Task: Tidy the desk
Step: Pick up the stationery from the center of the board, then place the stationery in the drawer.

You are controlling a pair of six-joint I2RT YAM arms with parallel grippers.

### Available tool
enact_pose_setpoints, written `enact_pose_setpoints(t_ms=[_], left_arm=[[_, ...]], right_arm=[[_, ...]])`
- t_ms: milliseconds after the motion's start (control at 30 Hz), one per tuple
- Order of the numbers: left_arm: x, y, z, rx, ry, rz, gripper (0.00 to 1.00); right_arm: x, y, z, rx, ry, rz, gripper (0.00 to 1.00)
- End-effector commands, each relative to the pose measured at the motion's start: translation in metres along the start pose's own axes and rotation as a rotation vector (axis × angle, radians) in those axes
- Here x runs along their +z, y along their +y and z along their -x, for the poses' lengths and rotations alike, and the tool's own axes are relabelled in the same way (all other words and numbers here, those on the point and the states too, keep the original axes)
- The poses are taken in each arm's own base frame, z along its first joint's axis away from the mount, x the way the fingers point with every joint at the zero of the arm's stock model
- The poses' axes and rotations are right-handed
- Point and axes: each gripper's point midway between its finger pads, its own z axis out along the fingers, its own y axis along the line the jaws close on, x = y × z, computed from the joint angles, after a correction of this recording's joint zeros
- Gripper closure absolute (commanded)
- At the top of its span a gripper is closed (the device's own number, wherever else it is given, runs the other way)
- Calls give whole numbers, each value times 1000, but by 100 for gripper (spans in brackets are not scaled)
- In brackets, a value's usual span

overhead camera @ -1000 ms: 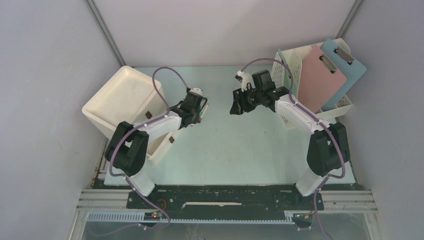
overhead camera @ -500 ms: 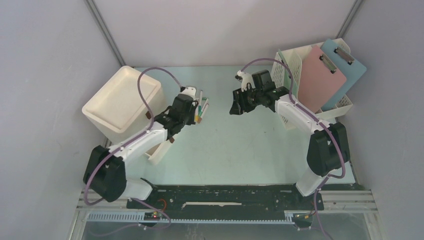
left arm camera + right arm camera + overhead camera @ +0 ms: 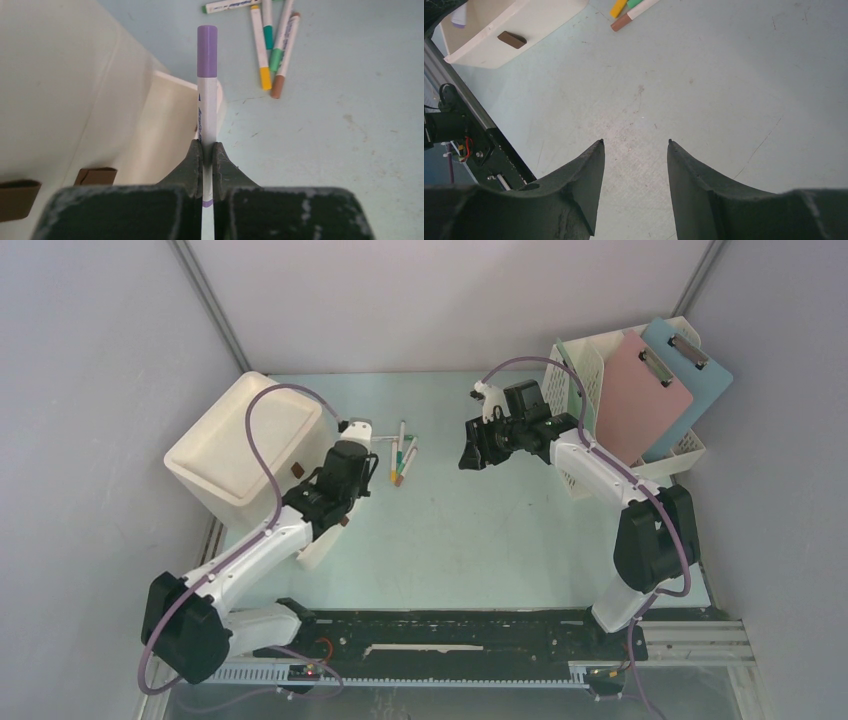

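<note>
Desk [image 3: 470,530]: lies under both arms, markers [image 3: 272,50] loose at mid-far.
Left gripper [image 3: 207,150]: pinching purple marker [image 3: 207,85] near its tail, beside bin [image 3: 245,440].
Right gripper [image 3: 635,145]: spread, empty.
Risk: the end-grip is shallow, so the marker may pivot, slip and miss the bin.

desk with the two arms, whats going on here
The left gripper is shut on a purple-capped marker, pinched between its fingers right beside the white bin. Several other markers lie loose on the desk just beyond it. The right gripper hangs open over bare desk, holding nothing. At the right, a pink clipboard and a blue clipboard stand in the file rack.
</note>
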Motion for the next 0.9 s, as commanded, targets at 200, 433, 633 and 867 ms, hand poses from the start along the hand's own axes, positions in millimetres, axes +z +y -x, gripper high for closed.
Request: enact_pose_setpoints(t_ms=[200, 433, 633, 867], left_arm=[[-13, 37, -5, -15, -30, 131, 100], [-12, 51, -20, -42, 6, 187, 100], [-3, 58, -30, -50, 45, 220, 100], [10, 67, -41, -50, 95, 273, 88]], right_arm=[[-6, 6, 11, 1, -39, 15, 43], [-7, 6, 11, 3, -41, 15, 43], [-12, 9, 14, -10, -51, 21, 43], [-22, 16, 19, -26, -72, 43, 43]])
